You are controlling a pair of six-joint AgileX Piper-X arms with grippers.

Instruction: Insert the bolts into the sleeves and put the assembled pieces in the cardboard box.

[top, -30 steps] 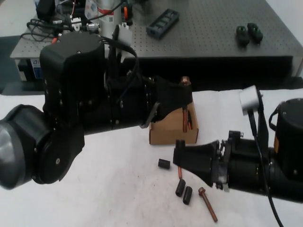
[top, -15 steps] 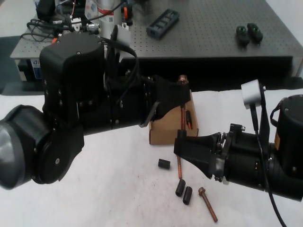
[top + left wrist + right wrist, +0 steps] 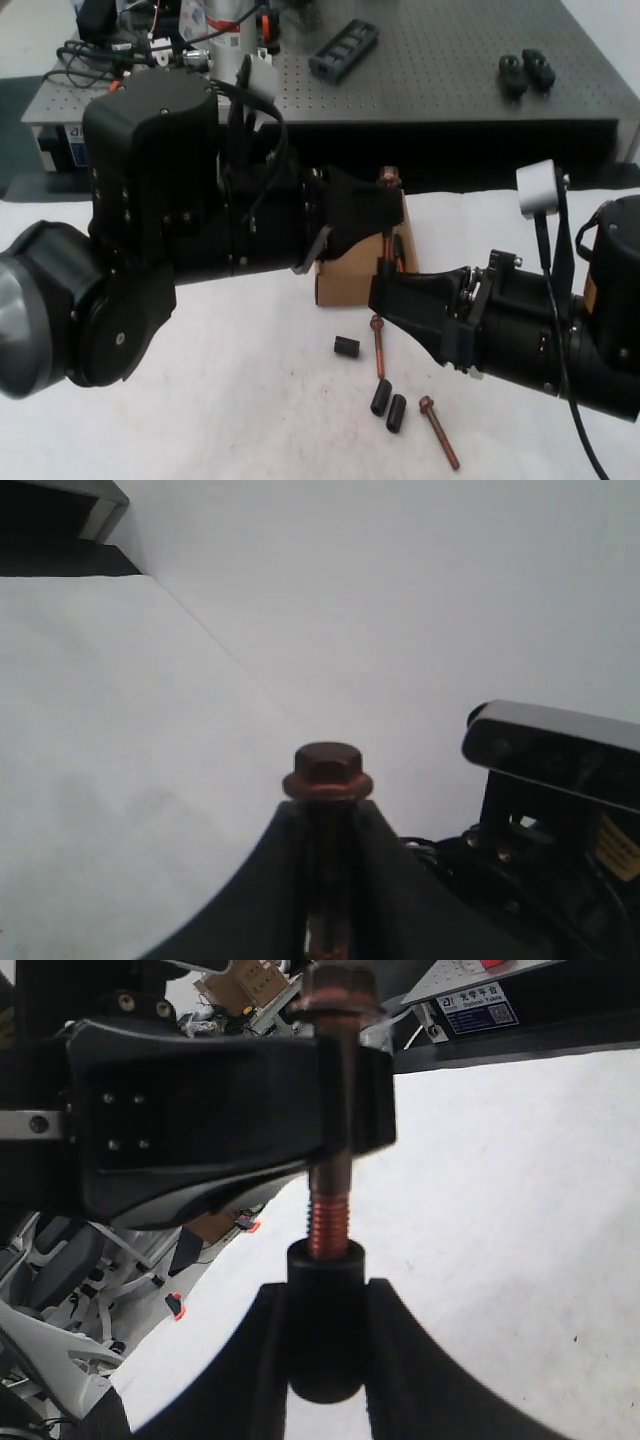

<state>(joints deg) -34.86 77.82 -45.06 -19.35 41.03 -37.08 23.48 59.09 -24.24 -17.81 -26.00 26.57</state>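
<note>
Your left hand is closed on a copper-coloured bolt. It grips the shank just under the head, so the bolt stands upright with its head on top and its threads pointing down. Your right hand sits directly below it, clamped around a black sleeve that also stands upright between the two fingers. The bolt's threaded end meets the sleeve's open mouth — in line with it, and either touching or just inside. You cannot tell from these views how deep it sits. A stretch of bare thread shows between the left hand's fingers and the sleeve's rim.

In the high view the two hands meet just in front of the cardboard box, which stands on the white counter with its open side up.

The spare parts lie on the counter, nearer the camera than the box. One loose sleeve lies on its own, and a pair of sleeves lies side by side — they look to be touching. A second bolt lies between the loose sleeve and the right arm, with its head towards the box. A third bolt lies just beside the pair, on the right arm's side.
</note>
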